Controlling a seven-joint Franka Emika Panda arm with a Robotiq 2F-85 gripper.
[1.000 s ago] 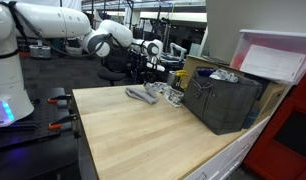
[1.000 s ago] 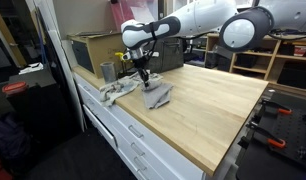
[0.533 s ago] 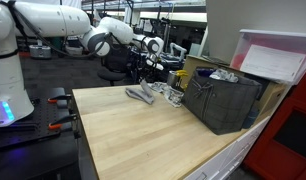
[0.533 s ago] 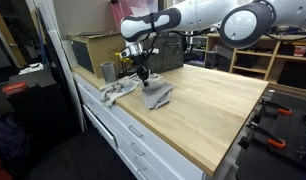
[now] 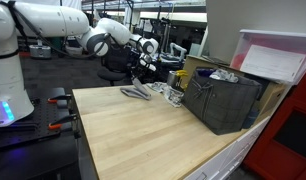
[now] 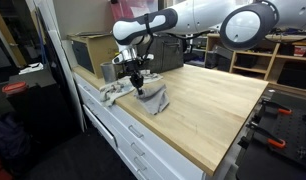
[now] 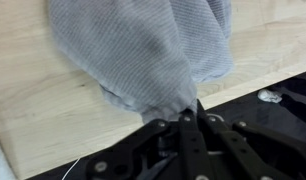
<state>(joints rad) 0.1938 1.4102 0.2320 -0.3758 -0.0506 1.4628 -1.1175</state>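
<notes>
A grey cloth (image 7: 143, 50) hangs from my gripper (image 7: 186, 112), whose jaws are shut on a bunched corner of it. In both exterior views the cloth (image 6: 153, 98) (image 5: 136, 92) trails on the wooden tabletop (image 6: 208, 105) below the gripper (image 6: 137, 84) (image 5: 145, 72), partly lifted near the table's edge. The wrist view looks down the cloth onto the table's light wood, with dark floor beyond the edge.
A second pale cloth (image 6: 117, 92) lies beside a metal cup (image 6: 107, 71) near the table corner. A dark bin (image 5: 223, 100) with things in it stands at the table's end. A brown box (image 6: 93, 50) sits behind the cup. Drawers (image 6: 133, 140) run under the table.
The gripper has shifted toward the table edge, dragging the grey cloth with it; the cloth is now pulled up into a drape rather than lying in a heap.
</notes>
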